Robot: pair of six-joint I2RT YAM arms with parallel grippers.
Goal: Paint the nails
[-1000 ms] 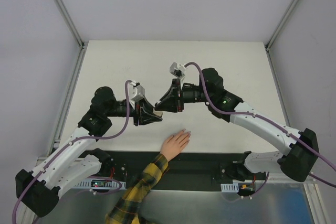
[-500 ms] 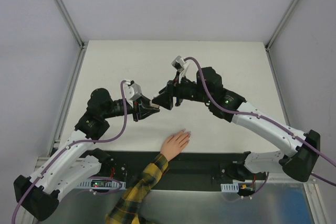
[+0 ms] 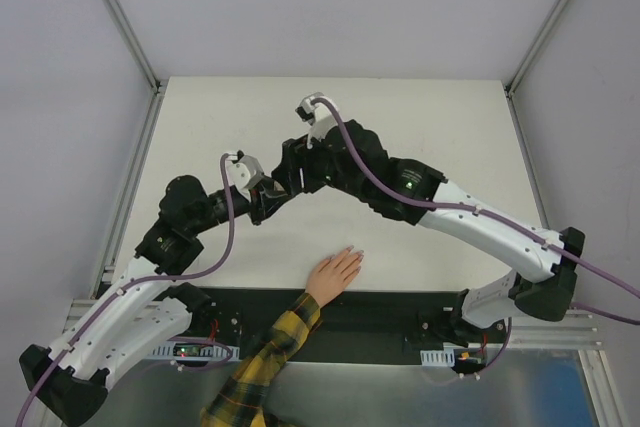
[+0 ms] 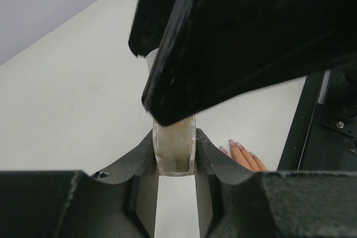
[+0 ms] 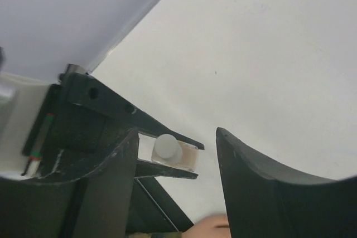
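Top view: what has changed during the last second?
Both arms swung left and away from their bases: the left gripper, still shut on the bottle, and the right gripper, open close to it. The hand stayed flat at the near edge.

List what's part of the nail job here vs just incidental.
Job: nails, hand, bottle in left pincer, open right pincer by the cap.
Incidental: sleeve, cables, table.
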